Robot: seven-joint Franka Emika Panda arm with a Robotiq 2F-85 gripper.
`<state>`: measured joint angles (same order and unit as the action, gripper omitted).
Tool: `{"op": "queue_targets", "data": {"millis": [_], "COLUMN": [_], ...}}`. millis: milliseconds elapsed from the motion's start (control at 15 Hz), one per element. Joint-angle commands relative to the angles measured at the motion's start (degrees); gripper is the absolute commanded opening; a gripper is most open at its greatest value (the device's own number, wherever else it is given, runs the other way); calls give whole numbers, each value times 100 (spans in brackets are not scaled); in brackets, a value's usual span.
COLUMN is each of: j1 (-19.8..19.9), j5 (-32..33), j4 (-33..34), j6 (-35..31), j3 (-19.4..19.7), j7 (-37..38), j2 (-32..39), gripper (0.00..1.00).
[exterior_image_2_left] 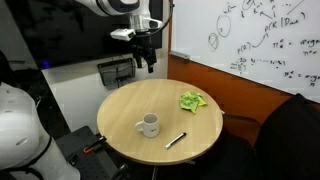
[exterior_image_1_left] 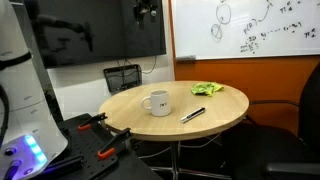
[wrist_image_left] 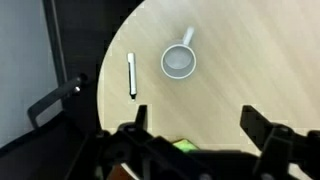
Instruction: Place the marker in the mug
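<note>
claw spread wide and empty, thin white marker with dark tip, beside white mug

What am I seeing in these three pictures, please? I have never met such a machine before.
This is a robot arm with a two-fingered claw at its end. Two pictures come from cameras that stand in the room, at different places. The third comes from a camera on the arm's wrist and looks down past the claw. The arm hangs high above a round wooden table. On the table stands a white mug, upright, and from above it looks empty. Beside it, not touching, lies a white marker with a dark tip. A crumpled green cloth lies farther off, near the edge. The claw is open and holds nothing. On the wall behind is a whiteboard with writing.
</note>
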<state>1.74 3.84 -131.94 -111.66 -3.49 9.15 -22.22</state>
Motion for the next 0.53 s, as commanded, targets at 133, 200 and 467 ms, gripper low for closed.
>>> {"op": "queue_targets", "data": {"millis": [133, 200, 467], "j1": [-41, -41, 126], "j5": [14, 14, 253], "j4": [14, 14, -71], "j6": [19, 19, -883], "j3": [37, 37, 292], "j7": [10, 10, -240], "j2": [3, 3, 609], "gripper": [100, 100, 100]}}
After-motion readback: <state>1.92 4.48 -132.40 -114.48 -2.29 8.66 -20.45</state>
